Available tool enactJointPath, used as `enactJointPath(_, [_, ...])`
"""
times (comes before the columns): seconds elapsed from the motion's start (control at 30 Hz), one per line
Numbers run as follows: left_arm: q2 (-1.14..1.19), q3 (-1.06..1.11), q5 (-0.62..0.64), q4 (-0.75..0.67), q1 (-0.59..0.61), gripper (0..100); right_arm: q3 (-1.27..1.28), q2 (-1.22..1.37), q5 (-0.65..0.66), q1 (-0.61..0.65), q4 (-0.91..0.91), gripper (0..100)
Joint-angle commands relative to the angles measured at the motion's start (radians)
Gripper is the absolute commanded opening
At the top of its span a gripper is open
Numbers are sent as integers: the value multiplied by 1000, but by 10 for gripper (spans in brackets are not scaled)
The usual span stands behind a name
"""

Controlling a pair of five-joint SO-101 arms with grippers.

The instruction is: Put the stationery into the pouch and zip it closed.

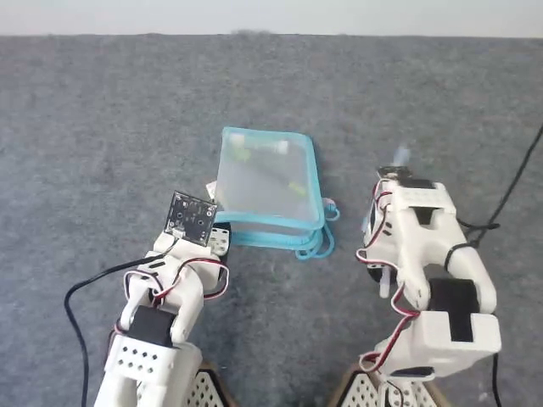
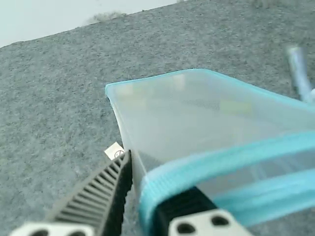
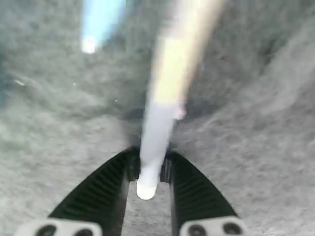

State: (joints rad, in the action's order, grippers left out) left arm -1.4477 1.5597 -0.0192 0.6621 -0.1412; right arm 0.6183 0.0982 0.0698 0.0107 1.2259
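Observation:
A translucent pouch (image 1: 263, 182) with teal edging lies mid-table on the grey mat, with several greenish stationery pieces (image 1: 293, 186) inside it. My left gripper (image 1: 222, 237) is at the pouch's near left corner. In the left wrist view my left gripper (image 2: 141, 179) is shut on the pouch's teal zipper edge (image 2: 206, 164). To the right of the pouch, my right gripper (image 1: 389, 176) is shut on a pen (image 3: 158, 118) with a pale barrel, held by its end between the fingers (image 3: 115, 182). The pen's far tip (image 1: 401, 156) sticks out beyond the gripper.
A blurred light-blue object (image 3: 98, 22) shows beyond the held pen. Teal zipper cords (image 1: 325, 229) trail from the pouch's near right corner. A small white tag (image 2: 114, 151) lies by the pouch's left side. The grey mat (image 1: 102, 127) spreads to the back edge.

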Motion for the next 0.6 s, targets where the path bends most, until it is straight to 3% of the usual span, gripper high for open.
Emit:
enactJointPath(0.0, [2,-25,-9,-5,-11,12,-57,-30,37,-35,53,6])
enactJointPath(0.1, [2,-25,-9,-5,-11,12,-97,-133,41,-67,128,6])
enactJointPath(0.3, [2,-25,-9,-6,-11,12,-153,-443,201,-36,263,6])
enactJointPath(0.43, [2,-25,-9,-6,-11,12,-212,-668,272,70,357,6])
enactJointPath(0.57, [2,-25,-9,-6,-11,12,-301,-820,273,257,453,6])
